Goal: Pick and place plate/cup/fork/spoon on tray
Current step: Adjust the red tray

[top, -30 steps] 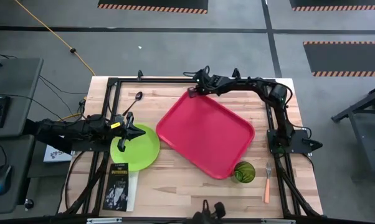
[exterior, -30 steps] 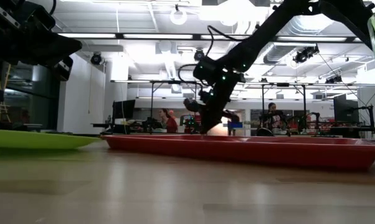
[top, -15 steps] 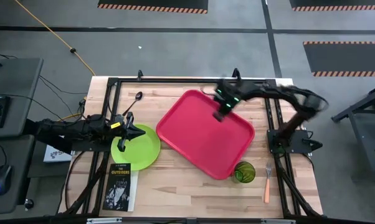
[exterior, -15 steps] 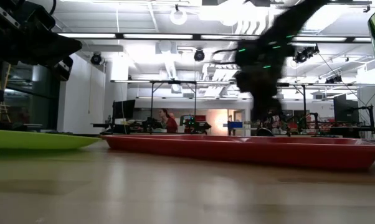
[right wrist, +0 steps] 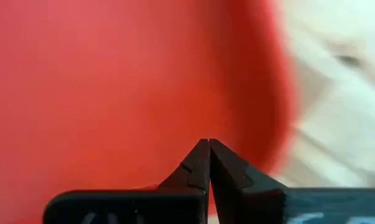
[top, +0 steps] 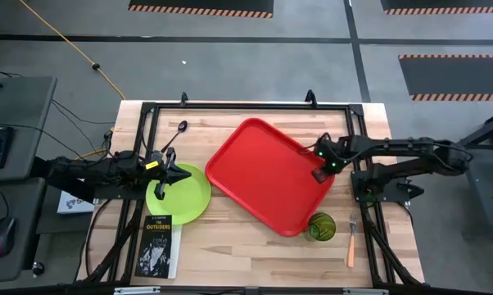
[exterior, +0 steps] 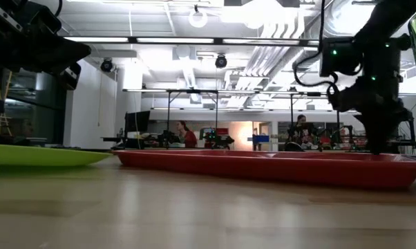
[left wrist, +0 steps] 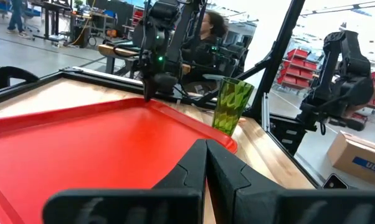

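The tray (top: 269, 175) lies diagonally at the centre of the tabletop (top: 230, 246), empty; over the last second it has stayed in place. The right gripper (top: 320, 170), a second ago at that far corner, has swept across to the tray's right-hand rim, where it hovers with fingers closed on nothing. This reads as the tray having been nudged into position, with no tableware loaded yet. The plate (top: 179, 193) rests left of the tray, the left gripper (top: 174, 174) unmoved above its rim, fingers shut and empty. The cup (top: 319, 226) stands upright just beside the tray's near corner; the fork (top: 351, 243) lies right of it, the spoon (top: 177, 134) behind the plate. A printed card (top: 157, 244) lies near the plate. The high view alone gives all five items; the low view shows the tray's raised rim (exterior: 263, 166) and plate edge (exterior: 42, 155) in profile; the left wrist view shows the cup (left wrist: 232, 106) upright beyond the tray; the right wrist view shows the right gripper's closed tips (right wrist: 208, 163) over the tray's edge
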### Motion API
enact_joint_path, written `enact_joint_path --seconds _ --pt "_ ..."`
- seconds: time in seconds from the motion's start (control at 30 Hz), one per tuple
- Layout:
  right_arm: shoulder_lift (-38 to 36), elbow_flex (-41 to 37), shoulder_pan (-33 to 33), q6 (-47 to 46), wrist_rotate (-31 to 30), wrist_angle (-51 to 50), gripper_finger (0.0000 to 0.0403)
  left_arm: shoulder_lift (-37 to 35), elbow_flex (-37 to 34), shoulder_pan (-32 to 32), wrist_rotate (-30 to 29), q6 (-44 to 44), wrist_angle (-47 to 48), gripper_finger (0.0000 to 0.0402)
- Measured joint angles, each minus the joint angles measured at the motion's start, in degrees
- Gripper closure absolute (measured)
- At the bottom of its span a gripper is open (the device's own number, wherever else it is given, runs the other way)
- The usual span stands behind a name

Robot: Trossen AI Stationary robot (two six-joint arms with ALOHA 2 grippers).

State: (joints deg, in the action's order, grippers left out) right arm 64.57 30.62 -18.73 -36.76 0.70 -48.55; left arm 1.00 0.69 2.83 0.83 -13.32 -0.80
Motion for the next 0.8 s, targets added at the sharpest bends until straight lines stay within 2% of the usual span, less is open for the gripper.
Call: enact_joint_path --seconds 0.23,0.5,0.63,0.8 --pt "5.48 2.61 -2.71 4.86 -8.02 -2.14 0.0403 0.01 0.0 0.02 0.01 -0.01 0.0 0.0401" --pt "18.24 10.33 -8.48 15.67 -21.37 1.45 0.0403 0.0 0.0 0.0 0.01 0.0 0.02 0.0401" --pt "22.93 15.35 -11.6 20.2 -22.64 3.37 0.0403 0.02 0.0 0.0 0.0 -0.02 0.02 0.0401" --pt "21.03 21.59 -13.53 24.12 -22.95 3.8 0.0403 0.01 0.0 0.0 0.01 0.0 0.02 0.0401"
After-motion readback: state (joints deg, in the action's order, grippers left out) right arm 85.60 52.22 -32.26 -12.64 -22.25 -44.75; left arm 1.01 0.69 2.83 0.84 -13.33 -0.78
